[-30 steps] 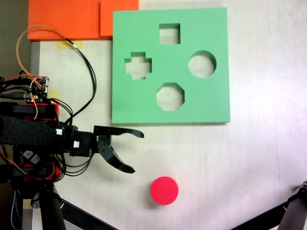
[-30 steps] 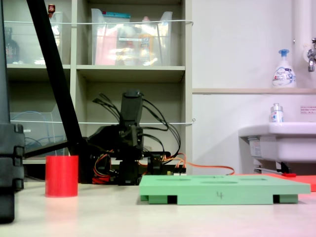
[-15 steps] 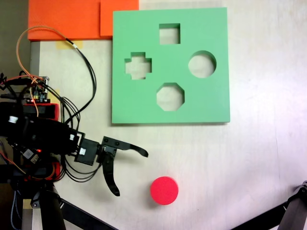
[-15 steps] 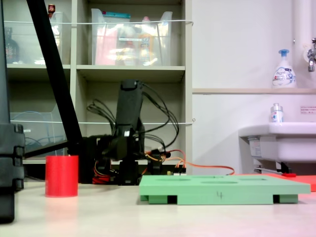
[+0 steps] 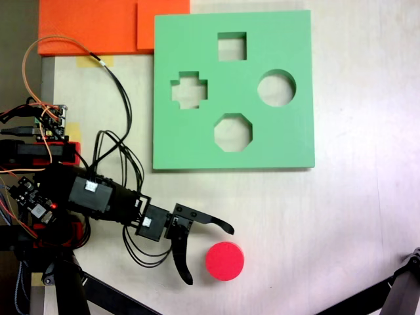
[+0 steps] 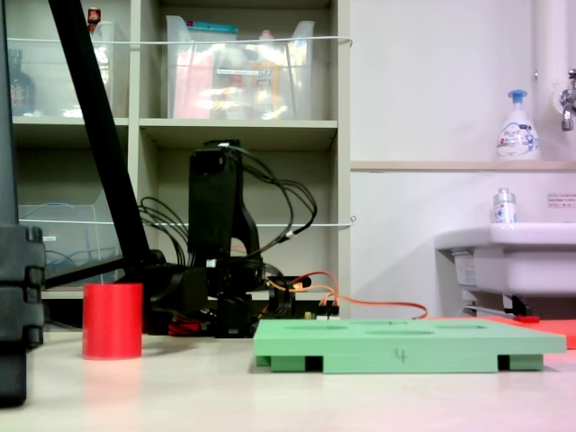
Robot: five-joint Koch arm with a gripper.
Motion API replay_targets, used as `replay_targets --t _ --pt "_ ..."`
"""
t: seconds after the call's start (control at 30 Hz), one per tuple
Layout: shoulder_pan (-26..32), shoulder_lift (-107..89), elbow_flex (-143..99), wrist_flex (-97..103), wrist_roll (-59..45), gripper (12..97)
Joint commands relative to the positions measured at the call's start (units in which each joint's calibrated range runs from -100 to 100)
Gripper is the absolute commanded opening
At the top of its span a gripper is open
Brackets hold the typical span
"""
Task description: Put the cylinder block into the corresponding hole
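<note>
Reaching with my gripper (image 5: 210,254) spread wide, one jaw pointing right above the cylinder block (image 5: 224,260), the other angled down just left of it. Neither tip touches the block, which stands upright on the table (image 5: 354,216), nothing held. Green board (image 5: 233,147) lies well apart, farther up; its round hole (image 5: 276,88) sits at the board's right side. Side view: block (image 6: 112,321) stands left of my arm.

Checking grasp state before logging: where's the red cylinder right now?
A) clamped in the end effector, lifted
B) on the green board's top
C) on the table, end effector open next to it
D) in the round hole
C: the cylinder stands on the table, off the board, with the open end effector just to its left in the top-down fixed view, not gripping it.
</note>
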Motion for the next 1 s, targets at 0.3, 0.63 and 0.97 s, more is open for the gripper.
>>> replay_targets --t 0.3,0.63,0.97 --pt "-0.9 7.8 8.5 5.8 1.4 76.4" --pt "-0.5 7.7 7.1 6.5 1.5 40.9" --pt "-0.1 5.6 4.6 6.9 1.5 24.2"
